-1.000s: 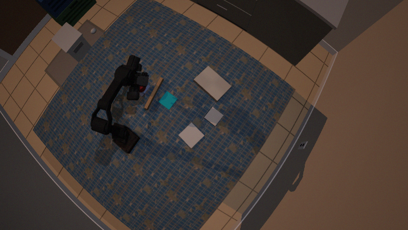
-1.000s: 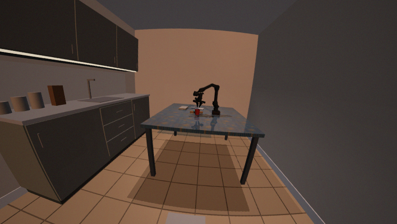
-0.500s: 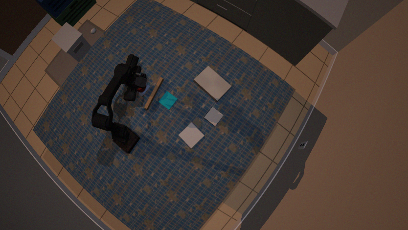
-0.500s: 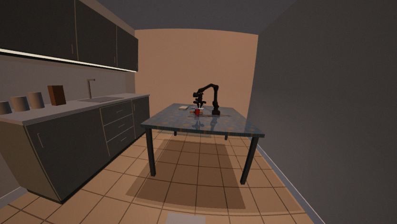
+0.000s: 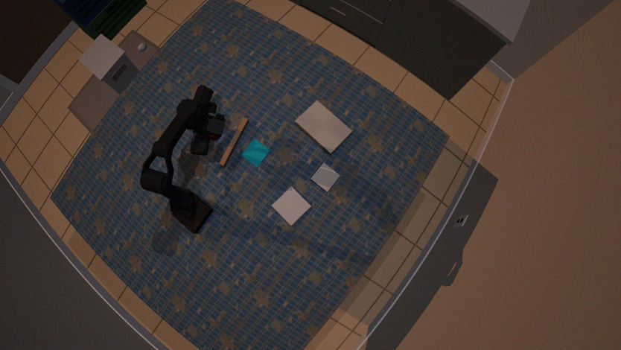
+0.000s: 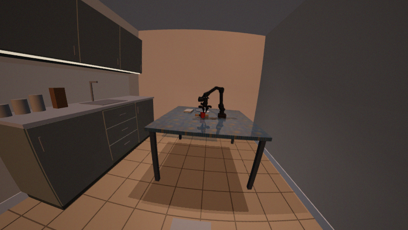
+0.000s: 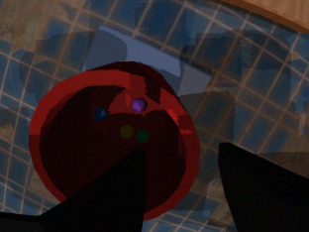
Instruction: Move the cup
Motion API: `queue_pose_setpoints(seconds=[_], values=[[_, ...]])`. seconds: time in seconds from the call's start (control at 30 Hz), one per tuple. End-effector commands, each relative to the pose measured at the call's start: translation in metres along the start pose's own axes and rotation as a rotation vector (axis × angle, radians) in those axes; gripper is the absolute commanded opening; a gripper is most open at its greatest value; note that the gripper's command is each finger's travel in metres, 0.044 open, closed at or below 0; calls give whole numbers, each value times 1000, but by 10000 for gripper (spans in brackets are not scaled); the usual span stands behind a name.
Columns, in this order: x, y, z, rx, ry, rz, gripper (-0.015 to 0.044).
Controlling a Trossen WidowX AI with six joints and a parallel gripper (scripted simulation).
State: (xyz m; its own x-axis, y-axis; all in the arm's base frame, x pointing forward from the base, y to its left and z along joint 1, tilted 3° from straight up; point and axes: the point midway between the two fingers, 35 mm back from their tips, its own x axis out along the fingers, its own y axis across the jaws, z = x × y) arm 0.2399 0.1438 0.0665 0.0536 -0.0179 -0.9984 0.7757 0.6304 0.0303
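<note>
Overhead, blue patterned table (image 5: 269, 269), tan tiled floor (image 6: 199, 182), dark cabinets (image 6: 71, 142)

The table (image 5: 130, 261) is being viewed from high overhead, and from far across the kitchen floor at standing height. The red cup (image 7: 113, 147), shared with the exterior view (image 6: 202, 114), is being looked down into closely from the wrist.

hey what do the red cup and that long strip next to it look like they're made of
The red cup looks like smooth glossy plastic or glazed ceramic: even colour, with a brighter sheen along the rim. The long strip looks like unfinished wood: tan, matte, with faint grain streaks in the wrist view.
</note>
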Motion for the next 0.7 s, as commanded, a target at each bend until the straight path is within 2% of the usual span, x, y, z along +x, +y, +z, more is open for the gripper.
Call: queue_pose_setpoints(seconds=[0.0, 0.67], values=[[8, 0, 1, 2, -5, -2, 148], [39, -3, 1, 2, -5, -2, 148]])
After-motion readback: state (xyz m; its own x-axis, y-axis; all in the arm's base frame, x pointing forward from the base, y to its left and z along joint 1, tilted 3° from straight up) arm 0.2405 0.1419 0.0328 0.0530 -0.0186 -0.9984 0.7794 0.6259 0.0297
